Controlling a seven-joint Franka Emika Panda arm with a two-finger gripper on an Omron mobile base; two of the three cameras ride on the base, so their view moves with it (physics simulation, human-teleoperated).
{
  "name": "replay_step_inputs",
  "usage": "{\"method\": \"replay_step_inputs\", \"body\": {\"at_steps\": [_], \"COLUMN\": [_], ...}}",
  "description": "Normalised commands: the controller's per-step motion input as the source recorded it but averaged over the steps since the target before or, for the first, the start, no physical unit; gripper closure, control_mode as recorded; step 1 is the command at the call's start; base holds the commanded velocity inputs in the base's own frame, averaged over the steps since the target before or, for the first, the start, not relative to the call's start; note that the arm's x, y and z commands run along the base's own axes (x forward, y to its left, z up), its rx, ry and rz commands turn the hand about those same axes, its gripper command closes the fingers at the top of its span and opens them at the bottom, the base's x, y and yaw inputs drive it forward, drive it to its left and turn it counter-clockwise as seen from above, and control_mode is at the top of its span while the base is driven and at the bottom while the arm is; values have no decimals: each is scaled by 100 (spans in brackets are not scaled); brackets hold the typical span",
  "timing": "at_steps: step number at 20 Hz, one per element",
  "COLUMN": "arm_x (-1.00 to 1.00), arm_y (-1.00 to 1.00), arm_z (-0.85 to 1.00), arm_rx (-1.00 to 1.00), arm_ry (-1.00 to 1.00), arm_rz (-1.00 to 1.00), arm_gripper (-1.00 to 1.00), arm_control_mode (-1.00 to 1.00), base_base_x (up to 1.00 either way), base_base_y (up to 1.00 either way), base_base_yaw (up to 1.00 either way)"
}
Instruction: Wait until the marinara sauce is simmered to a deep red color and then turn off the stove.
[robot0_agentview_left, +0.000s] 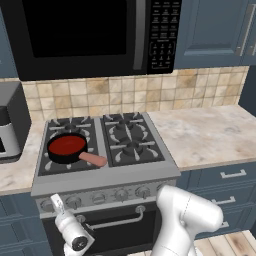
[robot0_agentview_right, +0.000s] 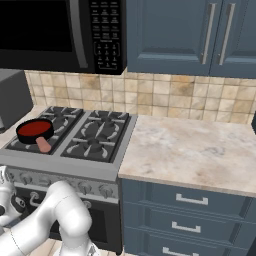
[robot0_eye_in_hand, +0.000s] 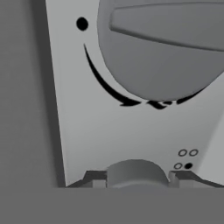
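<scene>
One pan (robot0_agentview_left: 67, 148) of red marinara sauce (robot0_agentview_left: 66, 145) sat on your stove's (robot0_agentview_left: 107, 179) front left burner. Your gripper (robot0_agentview_left: 58, 202) hung at the front knobs (robot0_agentview_left: 73, 202), a knob (robot0_eye_in_hand: 162, 48) close ahead; you could not tell whether its jaws gripped.

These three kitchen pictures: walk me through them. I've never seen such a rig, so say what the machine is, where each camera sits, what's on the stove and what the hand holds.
The machine is a white robot arm on a driving base, in a rendered kitchen. Two cameras ride behind it, left and right, looking down on the stove. A third sits on the hand, close up on a round knob of the front panel. On the front left burner stands a small black pan of red marinara sauce, pinkish handle toward the robot. The gripper is low at the knob row, on a knob; how firmly, I cannot tell.
</scene>
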Motion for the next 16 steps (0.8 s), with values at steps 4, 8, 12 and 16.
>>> {"method": "replay_step_inputs", "body": {"at_steps": [4, 8, 12, 16], "arm_x": [-5, -10, -8, -5], "arm_y": [0, 0, 0, 0], "arm_z": [-21, -8, 0, -1], "arm_rx": [36, 38, 31, 26], "arm_ry": [0, 2, 10, 9], "arm_rz": [-24, -17, -5, 0], "arm_gripper": [100, 100, 100, 100], "arm_control_mode": [-100, -100, -100, -100], "base_base_x": [0, 0, 0, 0], "base_base_y": [0, 0, 0, 0], "base_base_yaw": [0, 0, 0, 0]}}
